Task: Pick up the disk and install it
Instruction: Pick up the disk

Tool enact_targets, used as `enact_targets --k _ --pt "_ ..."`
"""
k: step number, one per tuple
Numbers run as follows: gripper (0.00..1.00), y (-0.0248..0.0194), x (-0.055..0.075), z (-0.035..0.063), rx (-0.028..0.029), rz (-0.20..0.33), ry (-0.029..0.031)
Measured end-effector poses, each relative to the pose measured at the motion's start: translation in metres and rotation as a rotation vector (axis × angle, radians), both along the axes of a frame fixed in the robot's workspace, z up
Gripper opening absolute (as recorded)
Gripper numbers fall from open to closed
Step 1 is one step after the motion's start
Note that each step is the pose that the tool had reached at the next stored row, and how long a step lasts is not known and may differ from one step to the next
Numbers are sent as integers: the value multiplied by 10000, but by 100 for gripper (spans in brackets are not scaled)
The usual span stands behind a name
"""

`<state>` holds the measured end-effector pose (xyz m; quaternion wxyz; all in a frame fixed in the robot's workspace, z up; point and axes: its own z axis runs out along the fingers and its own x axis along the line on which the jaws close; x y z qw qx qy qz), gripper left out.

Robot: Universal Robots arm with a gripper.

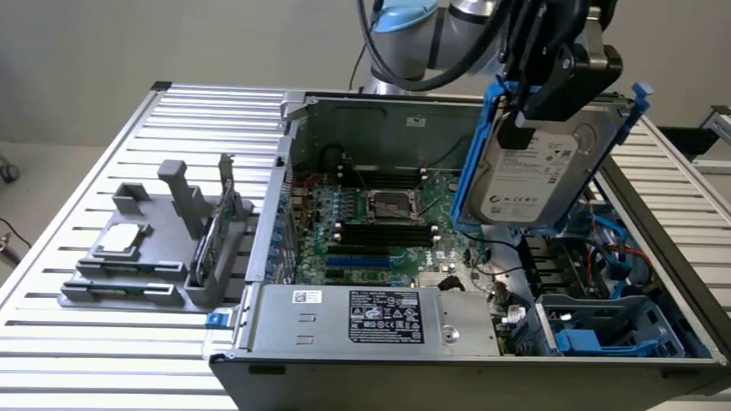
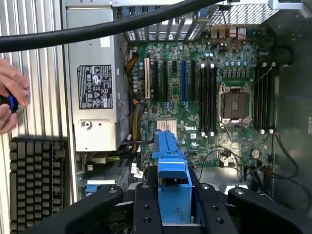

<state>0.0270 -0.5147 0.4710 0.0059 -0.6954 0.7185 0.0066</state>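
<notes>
The disk (image 1: 535, 175), a silver-grey drive with a white label in a blue carrier, hangs upright and slightly tilted above the right side of the open computer case (image 1: 286, 171). My gripper (image 1: 528, 120) grasps it from above, shut on its upper edge. In the wrist view the blue carrier of the disk (image 2: 170, 161) sticks out between my black fingers (image 2: 146, 209), with the motherboard (image 2: 214, 97) far below it.
Inside the case lie the motherboard (image 1: 377, 218), a silver power supply (image 1: 365, 317) and a drive bay with blue parts (image 1: 605, 330). A grey fixture (image 1: 149, 248) holding a small silver chip (image 1: 122, 240) stands on the slatted table. A hand (image 2: 9, 97) and keyboard (image 2: 34, 180) are beside the case.
</notes>
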Motion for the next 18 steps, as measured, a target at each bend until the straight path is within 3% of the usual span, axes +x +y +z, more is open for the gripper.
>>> enact_targets --k 3,6,18 --pt "33 -70 116 0 0 0 0" --pt "33 -166 184 0 0 0 0" --pt "33 -646 268 13 0 0 0"
